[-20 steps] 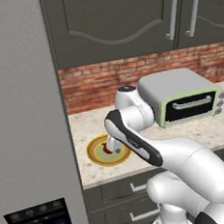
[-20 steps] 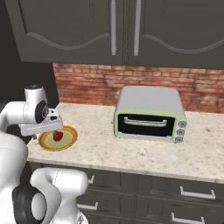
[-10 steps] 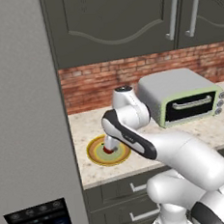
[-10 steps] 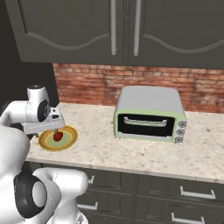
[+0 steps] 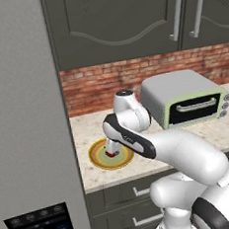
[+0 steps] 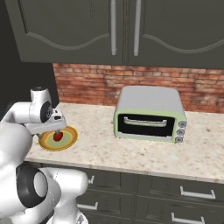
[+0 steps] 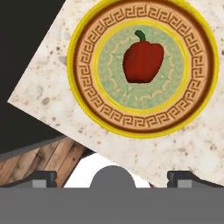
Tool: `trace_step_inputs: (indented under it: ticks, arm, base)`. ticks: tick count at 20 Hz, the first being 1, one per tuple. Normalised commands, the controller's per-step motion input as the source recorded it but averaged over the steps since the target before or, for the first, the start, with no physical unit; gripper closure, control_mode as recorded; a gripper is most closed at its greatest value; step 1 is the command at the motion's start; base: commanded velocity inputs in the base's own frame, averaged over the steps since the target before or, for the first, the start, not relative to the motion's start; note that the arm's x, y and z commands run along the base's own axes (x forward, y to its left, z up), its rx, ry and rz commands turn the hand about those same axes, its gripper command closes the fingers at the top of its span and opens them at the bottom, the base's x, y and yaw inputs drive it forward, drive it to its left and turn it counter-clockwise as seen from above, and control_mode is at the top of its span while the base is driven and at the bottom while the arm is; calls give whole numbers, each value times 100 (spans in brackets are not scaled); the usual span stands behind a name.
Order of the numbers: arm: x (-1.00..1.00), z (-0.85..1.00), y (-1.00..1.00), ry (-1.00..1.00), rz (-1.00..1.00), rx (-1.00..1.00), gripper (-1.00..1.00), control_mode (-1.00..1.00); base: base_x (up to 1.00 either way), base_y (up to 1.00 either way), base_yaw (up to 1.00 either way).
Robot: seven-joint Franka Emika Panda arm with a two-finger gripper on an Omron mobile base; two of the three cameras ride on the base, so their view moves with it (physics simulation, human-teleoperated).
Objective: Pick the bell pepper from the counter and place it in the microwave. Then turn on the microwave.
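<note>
The red bell pepper [image 7: 143, 61] lies in the middle of a round yellow-green patterned plate [image 7: 87, 87] near the left end of the beige speckled counter [image 7: 188, 148]. My gripper [image 7: 113, 177] hangs above it, open, its two dark fingertips [image 7: 41, 177] spread wide with nothing between them. From the left base view the gripper [image 5: 111, 147] points down over the plate [image 5: 98, 158], a bit of the pepper [image 5: 112, 154] showing under it. From the right base view the gripper [image 6: 56, 130] sits just above the pepper [image 6: 57, 136]. The microwave is in view.
A pale-green-trimmed microwave stands on the counter [image 6: 131, 148] to the right of the plate [image 6: 69, 139]. A tall grey cabinet side [image 5: 23, 120] rises at the left. Dark cupboards [image 6: 131, 26] hang over a brick wall.
The hand has sunk a little toward the pepper and the arm's elbow has shifted. The jaws stay open and the pepper has not moved.
</note>
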Motion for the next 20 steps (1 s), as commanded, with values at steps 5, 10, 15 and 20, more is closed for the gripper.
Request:
trace_step_inputs:
  ticks: [5, 10, 15, 20]
  arm:
    - [14, -21, 1, 0, 0, 0, -100, -100]
    - [26, -13, 4, 0, 0, 0, -100, -100]
    - [22, -8, 12, 0, 0, 0, -100, -100]
    - [15, -7, 8, 0, 0, 0, -100, -100]
  base:
    - [0, 0, 0]
    - [0, 0, 0]
    - [0, 0, 0]
    - [0, 0, 0]
